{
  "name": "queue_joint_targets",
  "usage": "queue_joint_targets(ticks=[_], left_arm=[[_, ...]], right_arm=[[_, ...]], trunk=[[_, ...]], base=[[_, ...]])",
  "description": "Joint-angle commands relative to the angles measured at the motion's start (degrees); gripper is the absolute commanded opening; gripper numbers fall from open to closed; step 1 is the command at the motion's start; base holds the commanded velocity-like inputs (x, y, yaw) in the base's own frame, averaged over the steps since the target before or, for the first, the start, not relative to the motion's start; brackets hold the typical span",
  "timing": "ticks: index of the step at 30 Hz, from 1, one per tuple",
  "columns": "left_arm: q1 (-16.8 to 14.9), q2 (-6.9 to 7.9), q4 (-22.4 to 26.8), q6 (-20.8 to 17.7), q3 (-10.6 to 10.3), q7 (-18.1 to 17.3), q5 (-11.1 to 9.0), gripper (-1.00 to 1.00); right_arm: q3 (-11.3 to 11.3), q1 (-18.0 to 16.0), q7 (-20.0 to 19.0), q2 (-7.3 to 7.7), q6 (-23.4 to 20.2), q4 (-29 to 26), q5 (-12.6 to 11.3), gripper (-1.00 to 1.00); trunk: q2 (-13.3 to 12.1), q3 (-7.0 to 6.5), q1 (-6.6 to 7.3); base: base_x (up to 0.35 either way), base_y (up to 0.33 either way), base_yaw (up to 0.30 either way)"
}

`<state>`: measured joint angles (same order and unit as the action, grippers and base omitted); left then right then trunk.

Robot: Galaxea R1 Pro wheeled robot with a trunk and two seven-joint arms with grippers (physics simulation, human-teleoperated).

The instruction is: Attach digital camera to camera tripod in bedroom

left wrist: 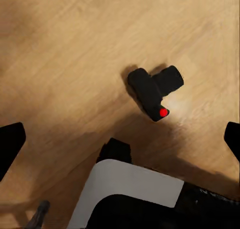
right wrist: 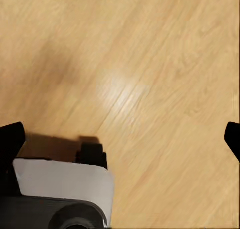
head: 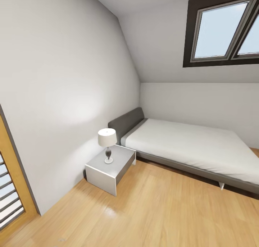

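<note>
Black camera (left wrist: pixel 150 93) flat on floor (left wrist: pixel 60 49), unheld, awaiting pickup; left tool (left wrist: pixel 120 134) and right tool (right wrist: pixel 120 134) wide, empty.

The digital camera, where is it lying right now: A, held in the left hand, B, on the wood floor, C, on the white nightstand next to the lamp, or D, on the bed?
B: in the left wrist view the digital camera lies on the light wood floor, with its red button showing and the left hand's fingertips spread wide apart, clear of it.
</note>
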<state>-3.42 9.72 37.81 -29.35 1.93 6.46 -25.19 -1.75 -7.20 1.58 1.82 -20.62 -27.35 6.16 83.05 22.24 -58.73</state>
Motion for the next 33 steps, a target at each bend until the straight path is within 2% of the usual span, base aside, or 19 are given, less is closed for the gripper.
queue_joint_targets(ticks=[1, 4, 6, 7, 8, 9, 11, 12, 18, 33], left_arm=[[-7.5, -0.02, 0.6, -1.4, 0.0, 2.1, -0.8, 1.0], [-11.7, -0.05, 0.0, -2.2, 0.0, 3.6, -1.0, 1.0], [-17.9, -0.86, -2.1, -2.7, 0.0, 4.6, -1.0, 1.0], [-19.4, -1.32, -2.8, -2.7, 0.0, 4.8, -1.1, 1.0], [-23.5, -3.06, -4.5, -2.9, 0.0, 5.1, -1.1, 1.0], [-25.6, -4.45, -5.5, -2.9, -0.1, 5.3, -1.1, 1.0], [-27.1, -5.81, -6.3, -2.9, -0.1, 5.4, -1.0, 1.0], [-28.1, -6.99, -6.4, -2.9, -0.1, 5.5, -0.7, 1.0], [-29.5, -9.35, -4.9, -2.4, -0.4, 5.9, -0.1, 1.0], [-29.9, -9.98, -2.8, -2.3, -0.7, 7.0, 0.0, 1.0]], right_arm=[[-0.3, -2.5, 0.1, 0.06, -0.9, -1.2, 1.0, 1.0], [-0.3, -5.2, 0.2, 0.16, -1.1, -1.7, 1.6, 1.0], [-0.1, -9.9, 0.3, 0.21, -1.2, -1.7, 1.8, 1.0], [0.0, -11.2, 0.3, 0.15, -1.2, -1.5, 1.8, 1.0], [0.4, -15.3, 0.3, -0.12, -0.8, 0.4, 1.5, 1.0], [0.6, -18.1, 0.3, -0.27, 0.1, 2.4, 1.0, 1.0], [0.8, -20.9, 0.3, -0.56, 1.3, 4.6, 0.4, 1.0], [0.9, -23.2, 0.4, -1.05, 2.4, 6.5, -0.3, 1.0], [1.1, -27.9, 0.3, -2.18, 3.9, 9.1, -1.9, 1.0], [1.3, -29.3, 0.7, -2.5, 5.1, 9.6, -2.6, 1.0]], trunk=[[0.0, 0.06, 0.0], [0.0, 0.06, 0.0], [0.0, 0.06, 0.0], [0.0, 0.06, 0.0], [0.0, 0.06, 0.0], [0.0, 0.06, 0.0], [0.0, 0.06, 0.0], [0.0, 0.06, 0.0], [0.0, 0.06, 0.0], [0.0, 0.06, 0.0]], base=[[0.0, 0.0, 0.0], [0.0, 0.0, 0.0], [0.0, 0.0, 0.0], [0.0, 0.0, 0.0], [0.0, 0.0, 0.0], [0.0, 0.0, 0.0], [0.0, 0.0, 0.0], [0.0, 0.0, 0.0], [0.0, 0.0, 0.0], [0.0, 0.033, 0.0]])
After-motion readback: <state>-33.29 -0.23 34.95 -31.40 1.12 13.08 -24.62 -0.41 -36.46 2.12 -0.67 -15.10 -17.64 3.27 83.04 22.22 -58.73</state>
